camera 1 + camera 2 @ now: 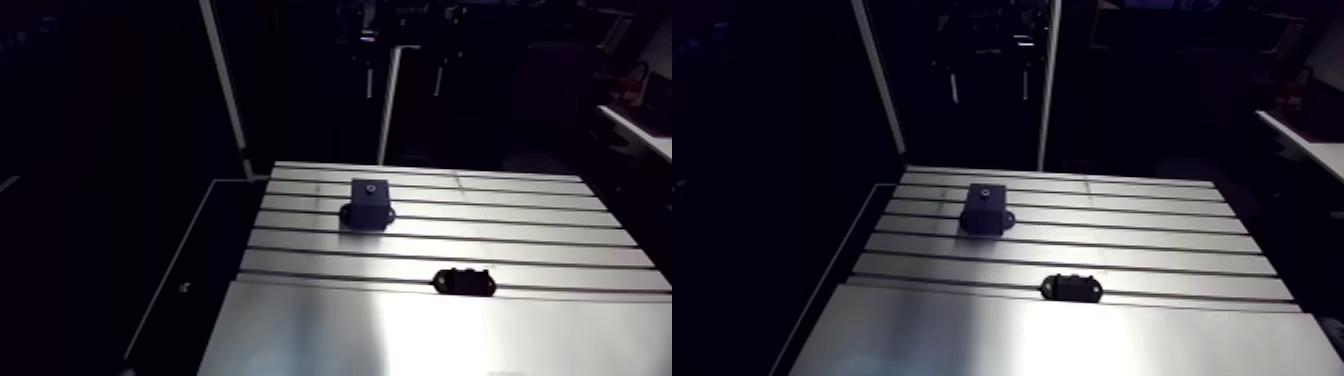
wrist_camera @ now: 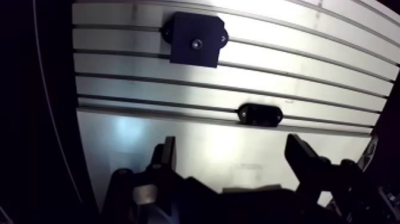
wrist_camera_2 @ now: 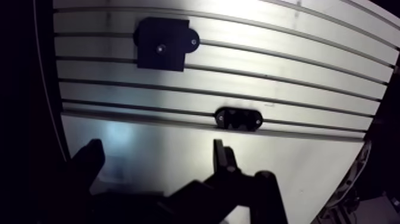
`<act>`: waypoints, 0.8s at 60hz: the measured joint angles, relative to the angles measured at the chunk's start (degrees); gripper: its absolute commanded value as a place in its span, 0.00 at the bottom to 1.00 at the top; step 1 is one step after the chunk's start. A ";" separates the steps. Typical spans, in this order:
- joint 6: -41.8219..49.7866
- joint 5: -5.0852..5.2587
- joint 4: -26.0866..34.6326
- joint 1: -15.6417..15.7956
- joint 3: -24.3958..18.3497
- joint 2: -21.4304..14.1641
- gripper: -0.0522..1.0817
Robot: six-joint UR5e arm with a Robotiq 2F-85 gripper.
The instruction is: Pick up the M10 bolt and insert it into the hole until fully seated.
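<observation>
A black block [image 1: 368,203] with a bolt in its top stands on the far part of the slotted table [image 1: 420,335]. Closer, a low black oval piece [image 1: 463,281] lies across a slot; I cannot make out a bolt on it. In the wrist view my gripper [image 2: 233,159] hangs open above the smooth near plate, with nothing between its fingers [image 2: 168,156]. The oval piece [image 2: 259,114] lies just ahead of the gripper. The block [image 2: 195,39] sits farther ahead, off toward the left finger's side. The arm view does not show the gripper.
The table's left edge [image 1: 235,285] drops to a dark lower frame. An upright pale post [image 1: 386,105] stands behind the far edge. The smooth near plate [image 2: 196,140] spreads under the gripper.
</observation>
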 measured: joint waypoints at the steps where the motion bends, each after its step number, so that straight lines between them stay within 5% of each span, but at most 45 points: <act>1: 0.04 0.01 0.17 -0.14 0.04 -0.49 0.05; 31: 0.33 -0.03 2.35 -4.44 3.53 -10.95 0.06; 48: 0.08 0.01 1.78 -6.11 5.84 -12.92 0.06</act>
